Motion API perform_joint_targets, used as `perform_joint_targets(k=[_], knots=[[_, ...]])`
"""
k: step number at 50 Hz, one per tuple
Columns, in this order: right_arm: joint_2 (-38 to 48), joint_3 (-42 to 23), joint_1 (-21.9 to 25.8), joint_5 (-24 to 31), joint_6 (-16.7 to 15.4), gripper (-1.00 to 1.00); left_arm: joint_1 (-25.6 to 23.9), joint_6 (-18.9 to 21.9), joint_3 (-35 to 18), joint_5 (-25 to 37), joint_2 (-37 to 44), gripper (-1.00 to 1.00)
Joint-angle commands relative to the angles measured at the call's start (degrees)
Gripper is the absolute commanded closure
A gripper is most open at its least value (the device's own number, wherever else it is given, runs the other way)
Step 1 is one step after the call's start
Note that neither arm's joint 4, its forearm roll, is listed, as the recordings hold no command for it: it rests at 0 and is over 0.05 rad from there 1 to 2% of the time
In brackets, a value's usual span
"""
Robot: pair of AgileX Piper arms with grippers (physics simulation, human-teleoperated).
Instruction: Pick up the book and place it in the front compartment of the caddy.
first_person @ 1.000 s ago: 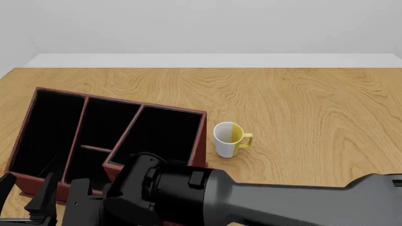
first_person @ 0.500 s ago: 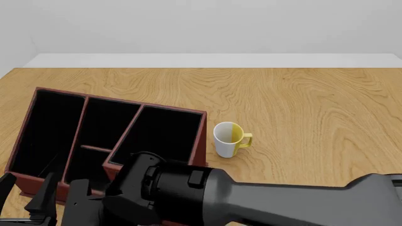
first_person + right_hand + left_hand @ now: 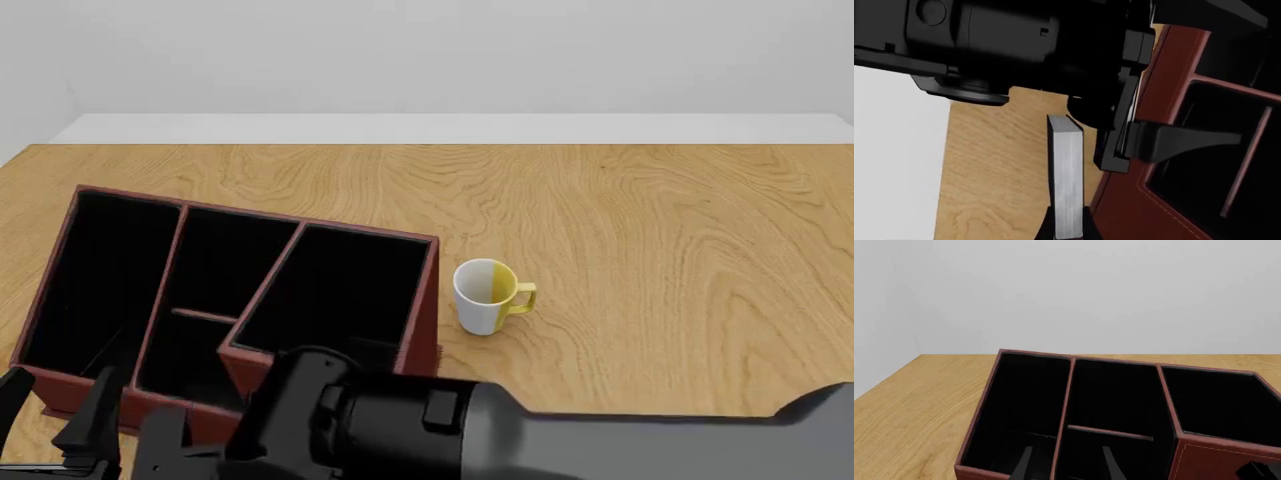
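The caddy [image 3: 430, 290] is a dark reddish-brown box with black cells at the near left of the table. It also shows in the left wrist view [image 3: 1201, 452] and the right wrist view [image 3: 1174, 70]. The front compartment [image 3: 227, 260] is the shorter cell of its middle strip, and nothing lies in it [image 3: 1114, 395]. My right gripper [image 3: 1066, 229] is shut on the book [image 3: 1066, 175], a thin grey slab seen edge-on beside the caddy's outer wall. The front view hides the book behind my right arm [image 3: 400, 425]. My left gripper [image 3: 1066, 466] is open over the caddy's near edge.
A white-and-yellow mug [image 3: 487, 295] stands upright just right of the caddy. My left arm [image 3: 987, 40] crosses the right wrist view close to the book. My left gripper fingers [image 3: 94, 415] sit at the table's near left corner. Bare wooden tabletop [image 3: 667, 230] lies to the right.
My right arm has sunk a little lower in the front view. The caddy, the mug and my left gripper have not moved.
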Motion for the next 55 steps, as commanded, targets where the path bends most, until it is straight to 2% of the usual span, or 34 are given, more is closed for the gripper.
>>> perform_joint_targets(k=[1, 27, 49, 55], knots=[[-2.2, 0.2, 1.2, 1.0, 1.7, 1.0, 0.0, 0.0, 0.0, 0.0, 0.0, -1.0], [-6.5, -0.6, 1.7, 5.3, 1.1, 1.0, 0.0, 0.0, 0.0, 0.0, 0.0, -1.0], [-12.2, 0.4, 3.6, 7.4, 2.8, 1.0, 0.0, 0.0, 0.0, 0.0, 0.0, -1.0], [-13.2, 0.2, 2.9, 7.8, 2.7, 1.0, 0.0, 0.0, 0.0, 0.0, 0.0, -1.0]])
